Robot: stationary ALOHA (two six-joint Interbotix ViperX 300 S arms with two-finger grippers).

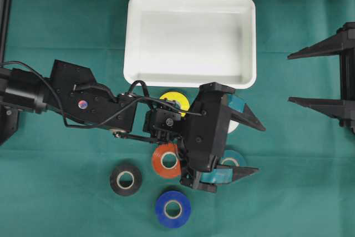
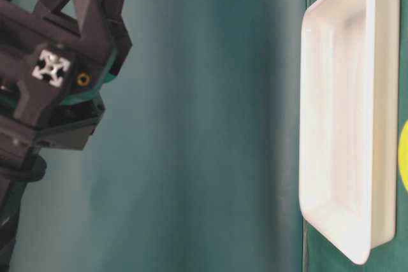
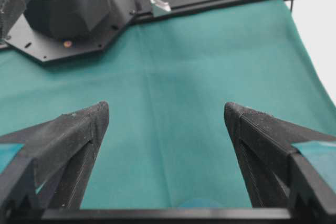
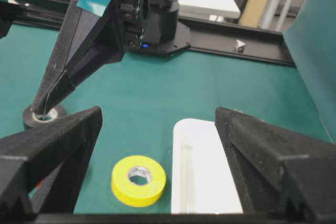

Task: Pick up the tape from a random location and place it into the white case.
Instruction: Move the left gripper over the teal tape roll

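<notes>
Left gripper [image 1: 244, 145] spread wide, empty, over crowded rolls; right gripper [image 1: 310, 79] wide too, parked. Teal tape [image 1: 235, 158] under fingers, case [image 1: 191, 1] just beyond. Risk: nudging orange tape [image 1: 166, 161] or grabbing wrong roll.

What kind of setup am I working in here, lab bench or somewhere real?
Most likely a lab test bench: a green cloth covers the table, tape rolls lie loose beside a white case, and black metal framing edges the table.

Six tape rolls — yellow [image 1: 175, 101], orange [image 1: 166, 160], black [image 1: 126, 179], blue [image 1: 173, 208], teal [image 1: 233, 160], white [image 1: 234, 126] — and one white case [image 1: 191, 39].
</notes>
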